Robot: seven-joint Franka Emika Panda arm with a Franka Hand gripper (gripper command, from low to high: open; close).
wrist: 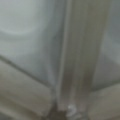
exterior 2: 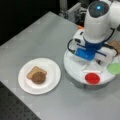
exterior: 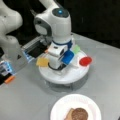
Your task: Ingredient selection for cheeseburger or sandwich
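My gripper (exterior: pixel 59 65) is low over the white tray (exterior: pixel 75 73), jaw state hidden, so I'd turn the tray by its raised divider.

Grey tabletop (exterior 2: pixel 45 37). White plate (exterior 2: pixel 52 75) carries a tan toast square (exterior 2: pixel 32 71) and dark brown patty (exterior 2: pixel 38 78). White round tray (exterior: pixel 72 72) bears a red disc (exterior: pixel 85 61), green leaf (exterior 2: pixel 114 68) and yellow cheese square (exterior: pixel 42 62).

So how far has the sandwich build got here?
Done: one toast square with the patty on top lies on the plate. In hand: the pincer is down over the white turntable, fingertips hidden. Left there: cheese square, green leaf, red disc.
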